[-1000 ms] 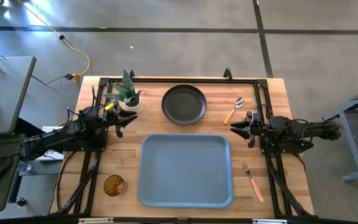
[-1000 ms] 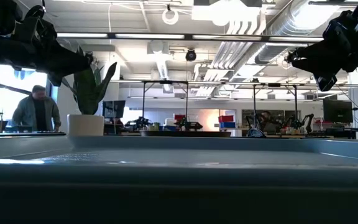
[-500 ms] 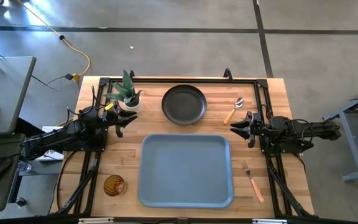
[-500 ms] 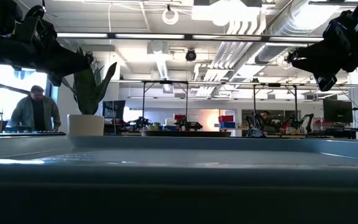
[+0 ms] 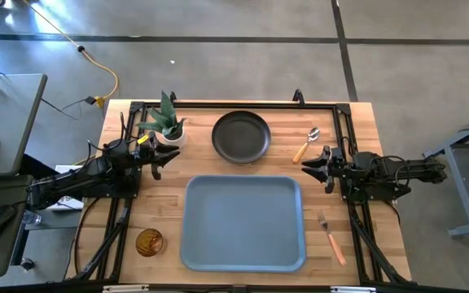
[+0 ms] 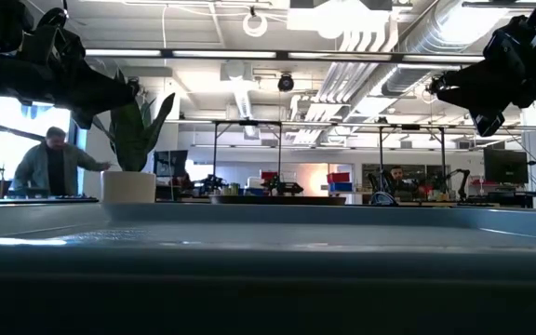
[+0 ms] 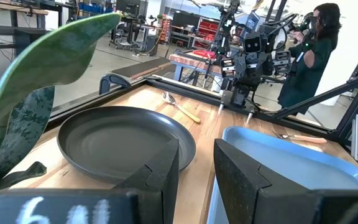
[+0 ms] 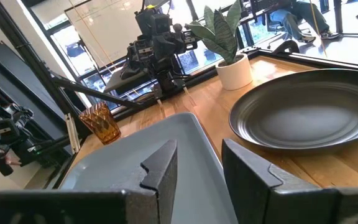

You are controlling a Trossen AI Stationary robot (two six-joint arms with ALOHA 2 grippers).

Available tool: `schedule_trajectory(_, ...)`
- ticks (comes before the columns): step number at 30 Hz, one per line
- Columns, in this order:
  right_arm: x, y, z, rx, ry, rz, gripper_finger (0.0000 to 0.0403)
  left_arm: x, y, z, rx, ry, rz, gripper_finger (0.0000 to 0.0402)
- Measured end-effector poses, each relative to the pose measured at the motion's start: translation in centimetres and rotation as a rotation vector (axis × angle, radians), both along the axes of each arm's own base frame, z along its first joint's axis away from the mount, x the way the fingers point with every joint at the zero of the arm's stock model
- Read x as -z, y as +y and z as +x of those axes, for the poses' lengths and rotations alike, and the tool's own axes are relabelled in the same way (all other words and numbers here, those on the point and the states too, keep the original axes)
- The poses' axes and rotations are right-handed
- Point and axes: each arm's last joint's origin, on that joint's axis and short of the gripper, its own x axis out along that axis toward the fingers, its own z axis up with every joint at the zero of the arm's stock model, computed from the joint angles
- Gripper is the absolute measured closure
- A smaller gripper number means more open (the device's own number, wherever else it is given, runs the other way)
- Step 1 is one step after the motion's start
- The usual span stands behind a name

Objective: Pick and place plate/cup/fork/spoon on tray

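Tray (image 5: 244,221) lies flat at the middle of the wooden surface (image 5: 357,134), toward the near edge, with nothing on it. In the low view its rim (image 6: 268,233) fills the foreground.

Plate (image 5: 241,136) sits on the surface just beyond the tray's far edge, apart from it, nothing on it. Also seen in the left wrist view (image 7: 126,143) and the right wrist view (image 8: 309,118).

Spoon (image 5: 306,145) lies to the right of the plate, bowl toward the far edge, handle angled toward the tray.

Fork (image 5: 330,237) lies on the surface just right of the tray, near the front right corner, prongs pointing away from the near edge.

Cup (image 5: 149,242) stands upright on the surface left of the tray, near the front left corner; in the right wrist view (image 8: 102,123) it is beside the tray's edge.

Potted plant (image 5: 168,122) stands left of the plate, near the far left corner.

Left tool (image 5: 168,156) hovers above the surface between plant and tray, fingers (image 7: 157,180) spread apart, gripping nothing. Right tool (image 5: 314,163) hovers just below the spoon and right of the tray's far corner, fingers (image 8: 160,168) likewise spread, gripping nothing.

A person (image 6: 54,166) stands in the room behind the surface.
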Motion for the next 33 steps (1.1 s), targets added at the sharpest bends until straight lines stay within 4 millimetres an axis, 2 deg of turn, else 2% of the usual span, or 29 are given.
schedule_trajectory(6,0.00,0.00,0.00,0.000,0.000,0.000,0.0286,-0.02,0.00,0.00,-0.001,-0.003,-0.001,0.0312)
schedule_trajectory(18,0.00,0.00,0.00,0.000,0.001,0.000,0.0286,-0.17,0.00,0.00,-0.005,-0.085,-0.244,0.0312)
schedule_trajectory(29,0.00,0.00,0.00,0.000,0.000,0.000,0.0286,0.01,0.00,0.00,-0.007,-0.055,-0.204,0.0311)
schedule_trajectory(33,0.01,0.00,0.00,0.000,0.000,0.000,0.0286,-0.01,0.00,0.00,-0.006,-0.049,-0.177,0.0298)
